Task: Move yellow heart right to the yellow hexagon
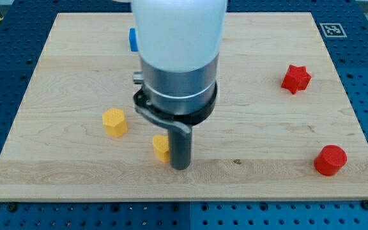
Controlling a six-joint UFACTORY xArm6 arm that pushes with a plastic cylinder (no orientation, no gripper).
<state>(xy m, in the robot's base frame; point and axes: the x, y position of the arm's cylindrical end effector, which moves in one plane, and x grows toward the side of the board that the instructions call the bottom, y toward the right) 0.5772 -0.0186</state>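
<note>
The yellow hexagon [114, 122] sits on the wooden board left of centre. The yellow heart [161, 147] lies to its lower right, partly hidden behind my rod. My tip [180, 167] rests on the board right against the heart's right side, touching it or nearly so. The arm's large white and grey body covers the board's upper middle.
A blue block [133, 39] shows partly behind the arm at the view's top. A red star [296, 78] sits at the right. A red cylinder [330, 160] sits near the bottom right corner. The board's front edge [184, 195] runs just below my tip.
</note>
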